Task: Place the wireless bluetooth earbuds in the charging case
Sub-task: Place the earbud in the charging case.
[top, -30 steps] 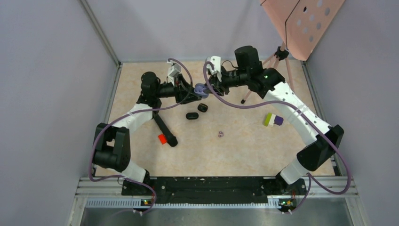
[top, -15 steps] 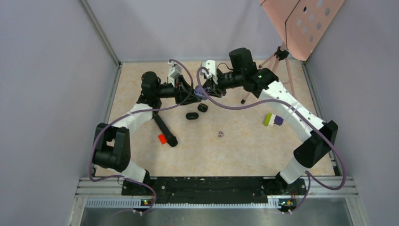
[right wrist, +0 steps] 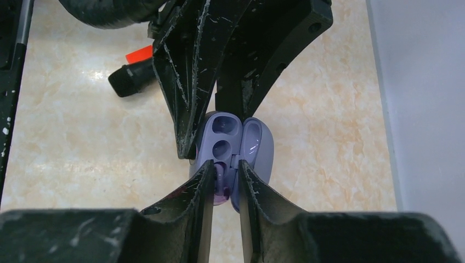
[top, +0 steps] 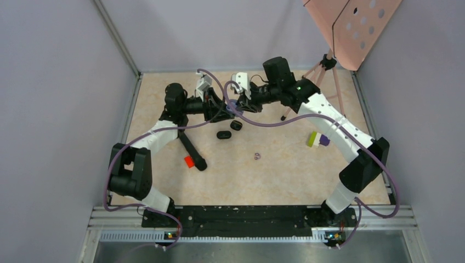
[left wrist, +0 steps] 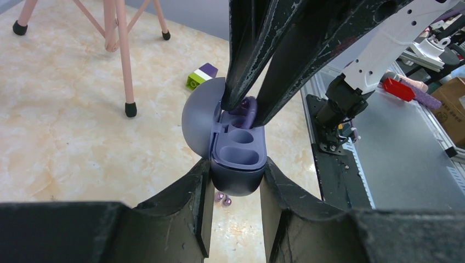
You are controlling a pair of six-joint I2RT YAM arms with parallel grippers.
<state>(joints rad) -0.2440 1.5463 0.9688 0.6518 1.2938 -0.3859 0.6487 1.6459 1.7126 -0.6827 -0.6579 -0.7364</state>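
My left gripper (top: 227, 106) is shut on an open purple charging case (left wrist: 237, 159), lid swung to the side, held above the table. Its near socket looks empty. My right gripper (right wrist: 226, 165) is closing on a pale purple earbud (right wrist: 221, 185) at the case's far socket; the earbud also shows in the left wrist view (left wrist: 246, 106) between the right fingers (left wrist: 241, 66). A second purple earbud (top: 257, 156) lies on the table, also visible under the case in the left wrist view (left wrist: 222, 199).
Two black oval cases (top: 236, 125) (top: 223, 135) lie just below the grippers. A black microphone with a red piece (top: 192, 152) lies to the left. Green and purple blocks (top: 318, 139) sit at the right. A pink tripod (top: 310, 74) stands at the back right.
My right arm has moved left, lowering its gripper a little at the open case. The left arm and the case have stayed still.
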